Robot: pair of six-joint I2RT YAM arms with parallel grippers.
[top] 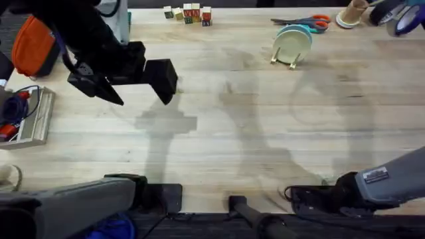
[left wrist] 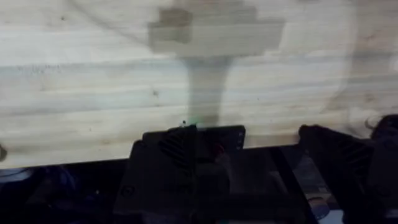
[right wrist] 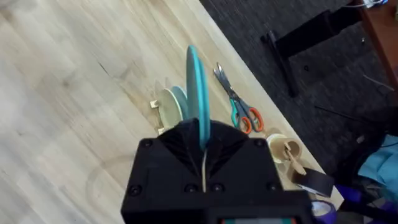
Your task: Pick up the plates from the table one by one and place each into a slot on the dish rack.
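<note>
So the right claw [right wrist: 202,142] is pinching the turquoise plate [right wrist: 196,84] on edge above the bench [top: 265,133], and I'm guessing it's needing to line up over a free slot in the dish rack [top: 293,64] next; left claw [top: 136,89], open and empty.

I'm looking at the table [top: 265,133], pale planks. Sitting near its far edge are the dish rack [top: 284,61], already holding plates [top: 292,43], with scissors [top: 307,22] lying just beyond it. Toy blocks [top: 188,13] are resting at the far edge; tape rolls [top: 397,14] are lying in the far right corner.
</note>
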